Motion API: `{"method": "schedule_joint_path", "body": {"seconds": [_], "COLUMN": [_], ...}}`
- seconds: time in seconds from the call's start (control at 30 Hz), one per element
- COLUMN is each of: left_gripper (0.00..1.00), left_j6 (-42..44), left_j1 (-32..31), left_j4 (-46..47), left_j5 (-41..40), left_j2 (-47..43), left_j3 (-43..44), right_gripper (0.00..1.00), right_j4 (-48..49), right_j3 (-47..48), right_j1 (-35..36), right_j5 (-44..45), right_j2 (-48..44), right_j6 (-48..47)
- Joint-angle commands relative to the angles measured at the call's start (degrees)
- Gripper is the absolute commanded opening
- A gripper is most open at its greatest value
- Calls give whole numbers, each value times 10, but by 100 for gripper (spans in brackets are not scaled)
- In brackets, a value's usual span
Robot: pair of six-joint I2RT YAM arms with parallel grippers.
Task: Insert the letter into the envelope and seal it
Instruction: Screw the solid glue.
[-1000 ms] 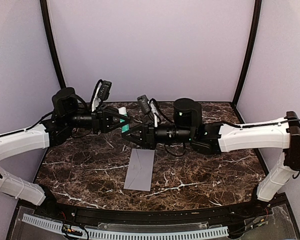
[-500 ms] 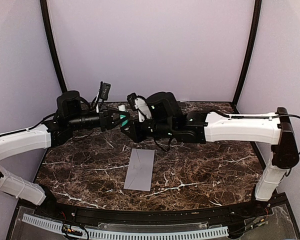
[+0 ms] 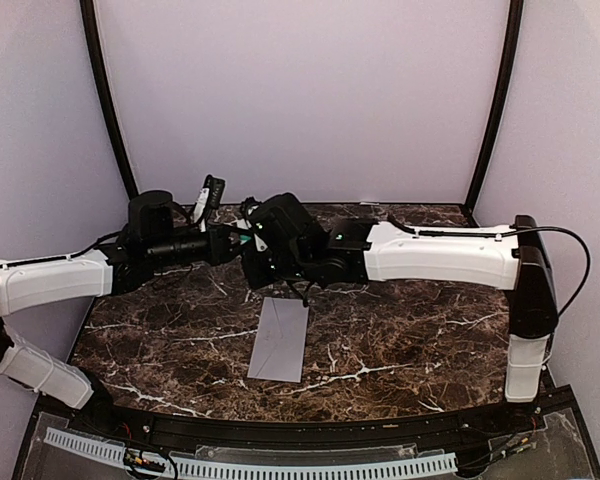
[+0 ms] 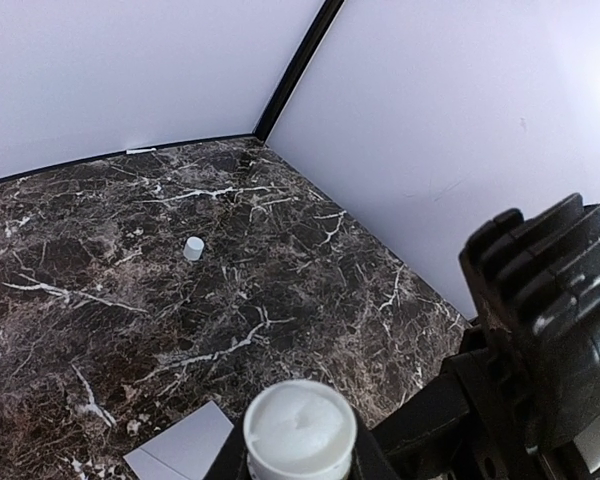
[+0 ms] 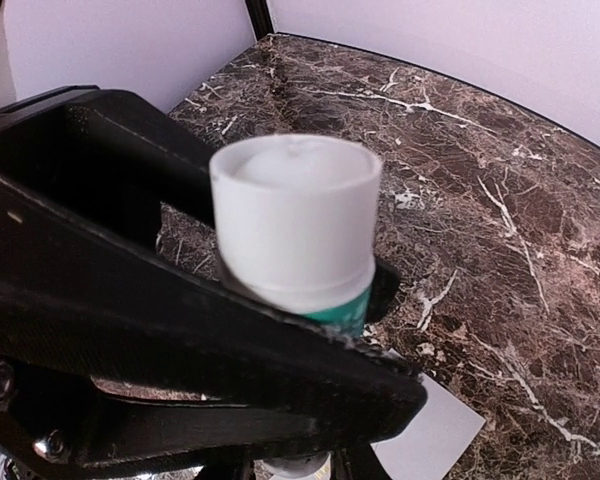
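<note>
Dark marble tabletop point(image 3: 400, 350), lilac walls around. Envelope point(image 3: 279, 339) lies flat near tabletop centre, long side running front to far edge. Left fingers point(image 3: 226, 241) clamped on glue stick point(image 3: 243, 240), uncapped, held above tabletop toward far edge, left of centre. Right fingers point(image 3: 259, 262) also clamped on same stick, facing left ones. Small white cap point(image 4: 193, 248) alone on tabletop, well apart from envelope.
</note>
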Motion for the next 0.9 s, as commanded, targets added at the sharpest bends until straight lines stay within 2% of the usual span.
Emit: {"method": "schedule_joint_path", "body": {"seconds": [0.0,0.17,0.23,0.33,0.43,0.53,0.63,0.73,0.87], "left_gripper": [0,0,0,0,0,0,0,0,0], "left_j6": [-7,13,20,29,30,26,17,-7,-53], "left_j1": [-24,-23,-23,-22,-19,-17,-17,-17,-19], "left_j4": [1,3,4,7,21,53,106,169,221], "left_j5": [52,33,34,33,51,91,173,258,323], "left_j2": [-24,-60,-71,-82,-87,-92,-92,-85,-68], "left_j3": [-3,-8,-8,-11,-13,-21,-27,-30,-27], "right_gripper": [15,41,54,65,69,72,74,75,74], "right_j4": [108,167,168,166,195,285,389,472,554], "right_j3": [-44,-138,-167,-214,-282,-353,-414,-447,-455], "right_j1": [-7,-19,-24,-37,-56,-78,-100,-112,-111], "right_j5": [-27,-146,-182,-246,-297,-360,-423,-465,-525], "right_j2": [-54,-128,-156,-195,-236,-280,-309,-316,-299], "right_j6": [-29,-77,-88,-104,-96,-69,-30,6,38]}}
